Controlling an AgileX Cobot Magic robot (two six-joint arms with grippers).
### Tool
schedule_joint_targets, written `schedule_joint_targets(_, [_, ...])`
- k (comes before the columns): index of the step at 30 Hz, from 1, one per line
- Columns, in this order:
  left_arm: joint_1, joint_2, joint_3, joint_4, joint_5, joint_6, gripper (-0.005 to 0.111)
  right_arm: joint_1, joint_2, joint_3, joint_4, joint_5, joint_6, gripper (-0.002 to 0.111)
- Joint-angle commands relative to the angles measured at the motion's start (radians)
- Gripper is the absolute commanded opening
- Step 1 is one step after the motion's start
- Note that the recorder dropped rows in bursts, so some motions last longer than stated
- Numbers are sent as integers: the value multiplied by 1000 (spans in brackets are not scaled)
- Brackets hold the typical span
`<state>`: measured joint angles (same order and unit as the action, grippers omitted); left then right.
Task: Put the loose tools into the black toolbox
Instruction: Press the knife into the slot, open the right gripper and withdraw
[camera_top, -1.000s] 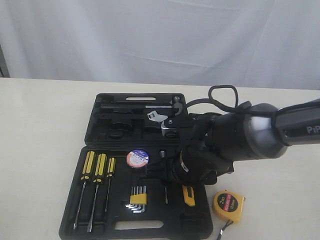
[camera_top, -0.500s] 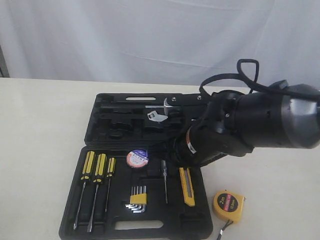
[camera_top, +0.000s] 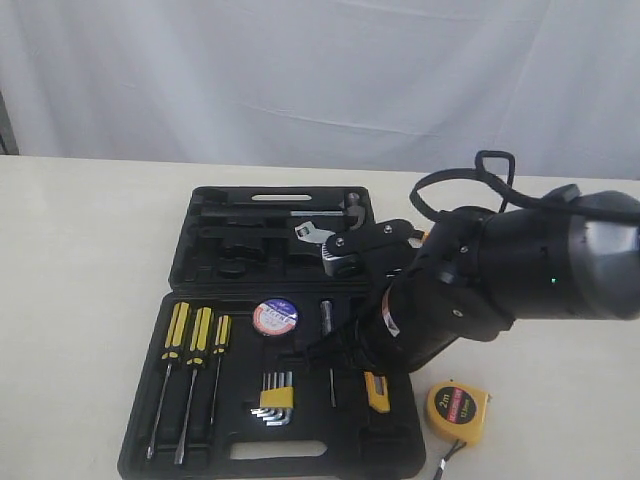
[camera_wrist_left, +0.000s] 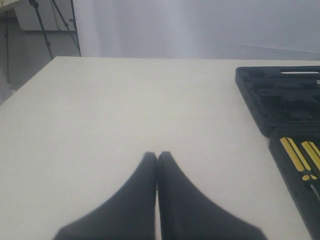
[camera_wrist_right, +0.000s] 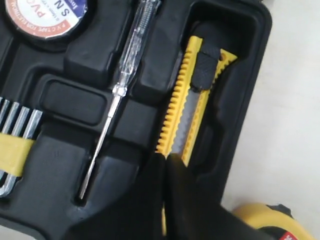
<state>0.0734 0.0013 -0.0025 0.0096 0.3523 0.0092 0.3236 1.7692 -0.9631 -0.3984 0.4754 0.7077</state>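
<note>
The black toolbox (camera_top: 330, 460) lies open on the table, both halves flat. A yellow utility knife (camera_wrist_right: 192, 110) lies in a recess at the near half's right edge. My right gripper (camera_wrist_right: 166, 157) is shut, its tips down on the knife's end, gripping nothing. In the exterior view the right arm covers most of the utility knife (camera_top: 377, 392). The white-and-red tape roll (camera_top: 275, 316) sits in its round recess. A yellow-and-black tape measure (camera_top: 458, 411) rests on the table right of the box. My left gripper (camera_wrist_left: 157, 154) is shut and empty over bare table, left of the toolbox (camera_wrist_left: 280, 95).
Three yellow-handled screwdrivers (camera_top: 195, 340), a hex key set (camera_top: 275, 397) and a thin clear-handled tester (camera_wrist_right: 120, 85) lie in the near half. A small wrench (camera_top: 313, 233) lies in the far half. A white curtain hangs behind the table.
The right arm rose off the knife, leaving it lying in its recess, then came back down over it. Its jaws went from wide open to shut. The left gripper shows no earlier frame.
</note>
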Motion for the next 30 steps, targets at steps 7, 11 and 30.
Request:
schedule_joint_targets(7, [-5, -1, 3, -10, -10, -2, 0, -8, 69, 10, -48, -64, 25, 0])
schedule_joint_targets(11, [-5, -1, 3, -10, -10, -2, 0, -8, 112, 10, -124, -105, 116, 0])
schedule_joint_targets(30, [-5, -1, 3, -10, -10, -2, 0, -8, 83, 10, -142, -75, 130, 0])
